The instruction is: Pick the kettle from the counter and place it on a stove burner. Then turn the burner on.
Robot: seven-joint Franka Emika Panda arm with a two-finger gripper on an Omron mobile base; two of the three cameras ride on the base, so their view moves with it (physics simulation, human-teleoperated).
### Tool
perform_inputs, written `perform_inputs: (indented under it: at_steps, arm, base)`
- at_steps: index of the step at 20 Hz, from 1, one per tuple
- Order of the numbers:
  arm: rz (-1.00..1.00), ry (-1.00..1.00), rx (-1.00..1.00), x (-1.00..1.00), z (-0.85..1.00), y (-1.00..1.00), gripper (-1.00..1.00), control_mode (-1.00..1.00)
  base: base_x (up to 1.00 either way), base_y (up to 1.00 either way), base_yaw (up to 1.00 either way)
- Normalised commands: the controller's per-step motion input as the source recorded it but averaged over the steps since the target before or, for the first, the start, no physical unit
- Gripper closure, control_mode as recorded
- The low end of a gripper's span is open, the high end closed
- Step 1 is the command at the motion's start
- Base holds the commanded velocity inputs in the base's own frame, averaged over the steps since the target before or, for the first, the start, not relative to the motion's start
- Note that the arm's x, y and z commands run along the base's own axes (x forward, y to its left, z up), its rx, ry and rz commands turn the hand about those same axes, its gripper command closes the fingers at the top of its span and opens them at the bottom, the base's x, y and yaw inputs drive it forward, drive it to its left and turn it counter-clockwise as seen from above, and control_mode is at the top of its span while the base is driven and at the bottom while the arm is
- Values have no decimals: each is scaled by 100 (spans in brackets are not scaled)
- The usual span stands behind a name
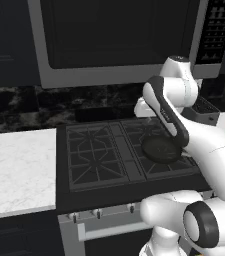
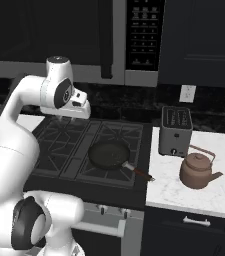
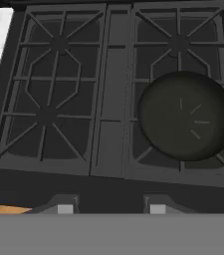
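The copper-brown kettle stands upright on the white marble counter to the right of the cooktop, in front of the toaster. My gripper is open with nothing between its fingertips and hangs high over the black cooktop, far to the left of the kettle. Below it the hand view shows the bare front left stove burner and the bare rear left burner. The rear right burner is also bare.
A black frying pan covers the front right burner, its handle pointing toward the kettle. A grey toaster stands at the back of the right counter. Knobs line the stove front. More white counter lies left of the cooktop.
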Motion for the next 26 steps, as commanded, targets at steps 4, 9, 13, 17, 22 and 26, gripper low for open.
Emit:
perform_inputs:
  at_steps: [4,9,13,17,22,26]
  arm:
    - [2,-7,2,-5,1,-27,-100,-100]
    - [9,-23,7,-31,26,-92,-100,-100]
    - [11,-21,6,-37,14,-100,-100,-100]
    - [10,-18,6,-34,14,-100,-100,-100]
    - [14,-17,4,-38,3,-100,-100,-100]
    - [20,-21,4,-51,1,-100,-100,-100]
  base:
    - [0,0,0]
    - [0,0,0]
    - [0,0,0]
    - [0,0,0]
    - [0,0,0]
    - [0,0,0]
